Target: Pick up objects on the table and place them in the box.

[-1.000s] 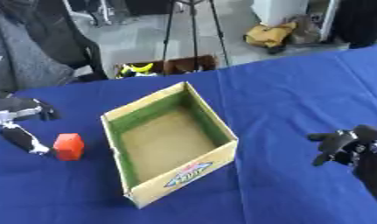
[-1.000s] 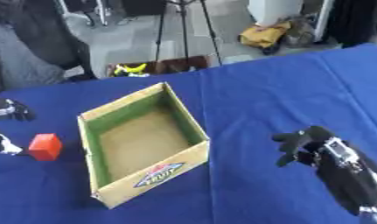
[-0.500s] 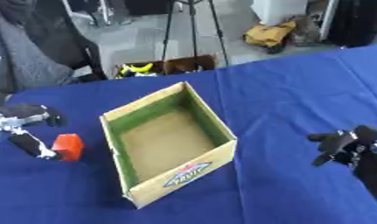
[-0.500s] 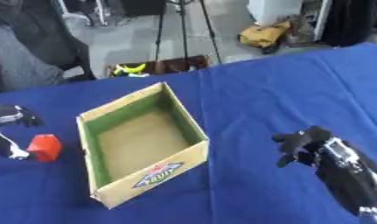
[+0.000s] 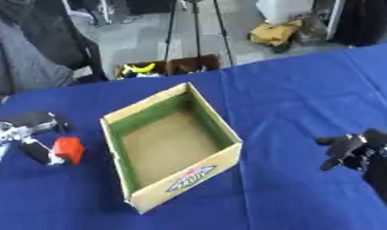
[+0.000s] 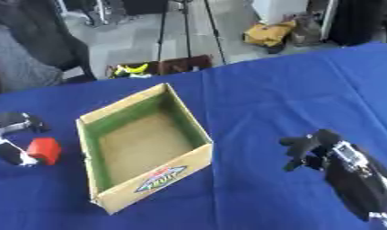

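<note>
An open cardboard box (image 5: 221, 122) with green inner walls stands on the blue table, nothing visible inside it. To its left a small red block (image 5: 68, 149) lies on the cloth. My left hand (image 5: 23, 127) is at the left edge next to the block. One of its fingers (image 5: 36, 153) lies against the block's left side, and the rest of the hand sits just above and apart from it. My right hand (image 6: 315, 146) hovers at the lower right, well away from the box, fingers relaxed and holding nothing.
The blue table (image 5: 298, 85) ends at a far edge running up to the right. Beyond it on the floor are a tripod (image 5: 196, 27), a low carton with yellow things (image 5: 161, 68), a yellow bag (image 5: 276, 32) and dark clothing (image 5: 31, 45) at the left.
My left hand has moved right to the red block, one finger now against it. The block, the box and the right hand have stayed put.
</note>
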Robot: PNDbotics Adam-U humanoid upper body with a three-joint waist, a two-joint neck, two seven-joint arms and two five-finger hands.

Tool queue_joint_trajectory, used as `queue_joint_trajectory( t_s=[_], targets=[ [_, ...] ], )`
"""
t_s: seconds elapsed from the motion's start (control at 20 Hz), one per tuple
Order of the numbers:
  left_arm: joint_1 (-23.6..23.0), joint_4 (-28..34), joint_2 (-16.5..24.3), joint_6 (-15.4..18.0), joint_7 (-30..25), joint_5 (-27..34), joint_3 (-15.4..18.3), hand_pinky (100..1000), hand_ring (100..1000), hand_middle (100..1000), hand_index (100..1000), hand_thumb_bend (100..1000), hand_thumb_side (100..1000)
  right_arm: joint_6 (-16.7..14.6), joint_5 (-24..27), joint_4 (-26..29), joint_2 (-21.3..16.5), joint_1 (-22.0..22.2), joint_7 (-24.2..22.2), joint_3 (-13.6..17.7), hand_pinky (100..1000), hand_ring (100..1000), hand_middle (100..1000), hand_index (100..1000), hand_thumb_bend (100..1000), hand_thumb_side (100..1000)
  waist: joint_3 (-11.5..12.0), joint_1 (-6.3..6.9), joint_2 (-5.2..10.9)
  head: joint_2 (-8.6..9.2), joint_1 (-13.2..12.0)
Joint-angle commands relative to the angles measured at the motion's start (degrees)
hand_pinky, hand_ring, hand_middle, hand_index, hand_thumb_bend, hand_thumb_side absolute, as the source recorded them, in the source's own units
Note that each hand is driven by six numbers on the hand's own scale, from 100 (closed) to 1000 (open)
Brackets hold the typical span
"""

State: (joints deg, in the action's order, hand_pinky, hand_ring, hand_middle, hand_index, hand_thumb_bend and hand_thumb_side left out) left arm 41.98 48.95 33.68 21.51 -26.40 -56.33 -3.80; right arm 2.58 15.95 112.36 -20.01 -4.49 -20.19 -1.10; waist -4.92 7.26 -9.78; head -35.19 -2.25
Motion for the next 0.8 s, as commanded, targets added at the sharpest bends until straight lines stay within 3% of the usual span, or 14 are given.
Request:
queue_joint_trajectory(
  t_s=[0.05,0.2,0.4,0.7,0.8],
  targets=[
    [1.3,-0.4,1.2,0.2,1.4,-0.8,0.8,776,751,714,845,520,323,-0.1,-0.6,1.3,-0.9,-0.4,-0.3,0.1,569,839,546,547,100,877,0.0,-0.16,0.57,0.44,-0.1],
    [1.2,-0.9,1.0,0.3,1.4,-0.9,0.7,762,719,684,827,486,286,-0.1,-0.7,1.3,-0.8,-0.5,-0.3,0.1,569,839,546,547,100,878,-0.1,-0.17,0.46,0.43,0.0],
    [1.2,-1.5,1.1,-0.4,-0.5,-1.4,0.6,746,682,643,793,360,100,-0.2,-0.8,1.3,-0.8,-0.5,-0.3,0.1,569,840,546,547,100,878,-0.1,-0.22,0.44,0.37,0.0],
    [1.1,-1.5,1.4,-2.4,-2.9,-1.7,0.7,651,540,522,676,103,100,-0.2,-0.6,1.3,-0.9,-0.5,-0.3,0.1,569,840,546,547,100,877,-0.1,-0.36,0.61,0.38,0.1],
    [1.1,-1.2,1.6,-3.0,-3.0,-1.3,0.9,628,502,486,638,100,117,-0.2,-0.5,1.3,-0.9,-0.4,-0.3,0.1,569,840,546,547,100,877,-0.1,-0.42,0.70,0.40,0.1]
  ],
)
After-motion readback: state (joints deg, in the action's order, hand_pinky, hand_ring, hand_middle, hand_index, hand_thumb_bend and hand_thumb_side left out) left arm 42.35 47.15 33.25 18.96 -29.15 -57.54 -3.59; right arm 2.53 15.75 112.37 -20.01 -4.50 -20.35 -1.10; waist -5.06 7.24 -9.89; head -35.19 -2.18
